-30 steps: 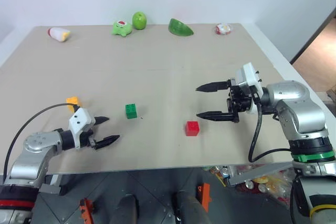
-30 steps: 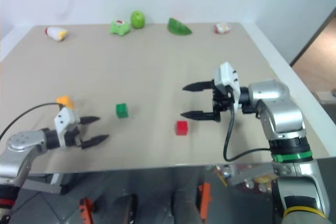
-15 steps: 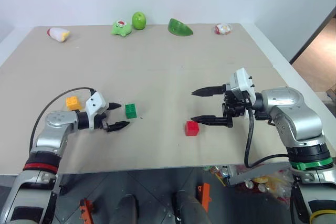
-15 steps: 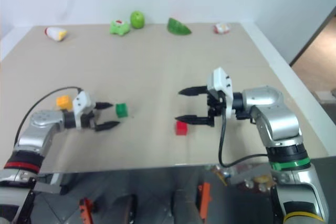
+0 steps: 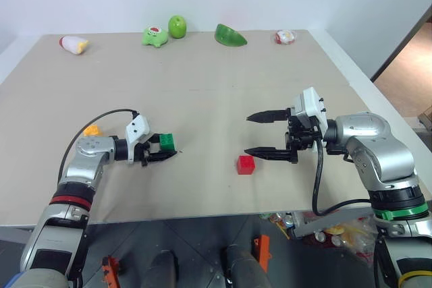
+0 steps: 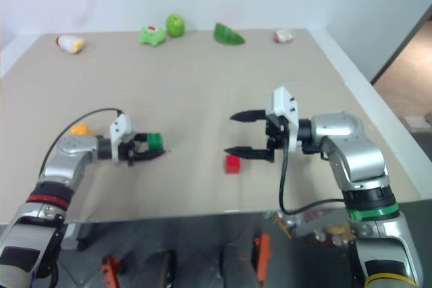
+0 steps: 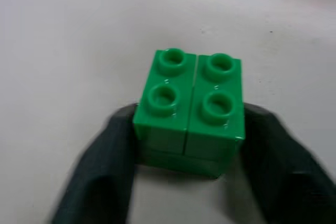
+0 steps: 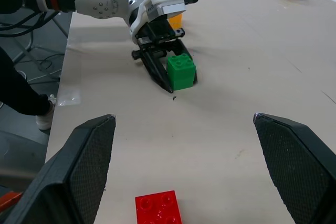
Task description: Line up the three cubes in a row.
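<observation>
The green cube (image 5: 168, 141) sits on the table (image 5: 202, 92) with my left gripper (image 5: 160, 148) shut on it. In the left wrist view its black fingers (image 7: 105, 171) press the two sides of the green cube (image 7: 191, 108). The yellow-orange cube (image 5: 92, 129) lies just behind my left arm, partly hidden. Near the front, right of centre, is the red cube (image 5: 246, 164). My right gripper (image 5: 248, 135) hovers open just right of and beyond it, pointing left. The right wrist view shows the red cube (image 8: 159, 209) close by and the green cube (image 8: 181, 71) farther off.
Along the far edge lie a white-and-yellow toy (image 5: 74, 44), a green frog-like toy (image 5: 155, 36), a green apple (image 5: 177, 26), a green slice (image 5: 230, 35) and a white-red toy (image 5: 285, 36). The table's front edge runs just below both arms.
My left gripper moved right and forward to the green cube and closed on it. The right arm has kept still and open.
</observation>
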You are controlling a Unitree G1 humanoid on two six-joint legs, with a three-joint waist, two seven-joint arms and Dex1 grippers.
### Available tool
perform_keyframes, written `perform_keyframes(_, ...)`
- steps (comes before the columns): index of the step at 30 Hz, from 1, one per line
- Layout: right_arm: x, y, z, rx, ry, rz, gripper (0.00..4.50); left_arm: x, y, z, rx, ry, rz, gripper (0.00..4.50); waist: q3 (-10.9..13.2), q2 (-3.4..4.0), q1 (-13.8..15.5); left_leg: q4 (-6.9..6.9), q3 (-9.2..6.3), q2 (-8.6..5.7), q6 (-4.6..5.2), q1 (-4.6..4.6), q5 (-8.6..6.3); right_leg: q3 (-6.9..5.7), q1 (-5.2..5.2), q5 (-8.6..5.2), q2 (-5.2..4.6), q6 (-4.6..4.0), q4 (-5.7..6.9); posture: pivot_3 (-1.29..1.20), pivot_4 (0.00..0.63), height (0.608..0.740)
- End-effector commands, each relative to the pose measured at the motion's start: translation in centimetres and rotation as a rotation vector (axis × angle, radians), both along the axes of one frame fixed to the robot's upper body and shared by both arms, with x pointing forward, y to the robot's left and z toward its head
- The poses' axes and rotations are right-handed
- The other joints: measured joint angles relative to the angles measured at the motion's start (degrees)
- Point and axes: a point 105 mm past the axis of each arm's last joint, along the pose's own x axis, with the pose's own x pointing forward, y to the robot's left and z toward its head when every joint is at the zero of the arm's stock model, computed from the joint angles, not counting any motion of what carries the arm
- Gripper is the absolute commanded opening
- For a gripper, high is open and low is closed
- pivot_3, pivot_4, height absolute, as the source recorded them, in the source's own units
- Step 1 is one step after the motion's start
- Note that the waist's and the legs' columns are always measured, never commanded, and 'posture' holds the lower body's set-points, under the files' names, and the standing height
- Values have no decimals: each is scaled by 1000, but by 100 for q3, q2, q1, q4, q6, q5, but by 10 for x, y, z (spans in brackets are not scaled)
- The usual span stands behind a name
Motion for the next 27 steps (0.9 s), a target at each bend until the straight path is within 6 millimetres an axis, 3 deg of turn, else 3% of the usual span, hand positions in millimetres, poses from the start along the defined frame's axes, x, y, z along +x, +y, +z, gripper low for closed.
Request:
perform_keyframes(1,-4,-1,11,10,-45,2,4368,-2,1,4,24,-25,-24,1323,0,0,0,0,0,0,0,0,0,0,0,0,0,0,0,0,150,733)
perform_keyframes(7,0,-12,7,16,-21,-47,4368,-17,-22,1,84,-34,-165,1326,0,0,1,0,0,0,0,-1,0,0,0,-2,-1,3,0,0,150,733)
perform_keyframes(15,5,-26,-3,12,0,-125,4368,-35,-79,4,78,-50,-390,1326,0,0,20,5,1,-7,0,-3,0,5,4,-3,-5,6,0,0,150,733)
perform_keyframes(20,1,-28,-5,18,1,-145,4368,-32,-90,-1,101,-45,-428,1326,0,0,-13,6,-1,-6,1,1,1,6,3,-1,0,5,4,0,150,733)
perform_keyframes(27,-2,-32,-4,25,-2,-171,4368,-27,-81,-7,119,-37,-413,1326,0,0,-16,6,-1,-6,2,2,1,8,3,0,1,7,4,0,150,733)
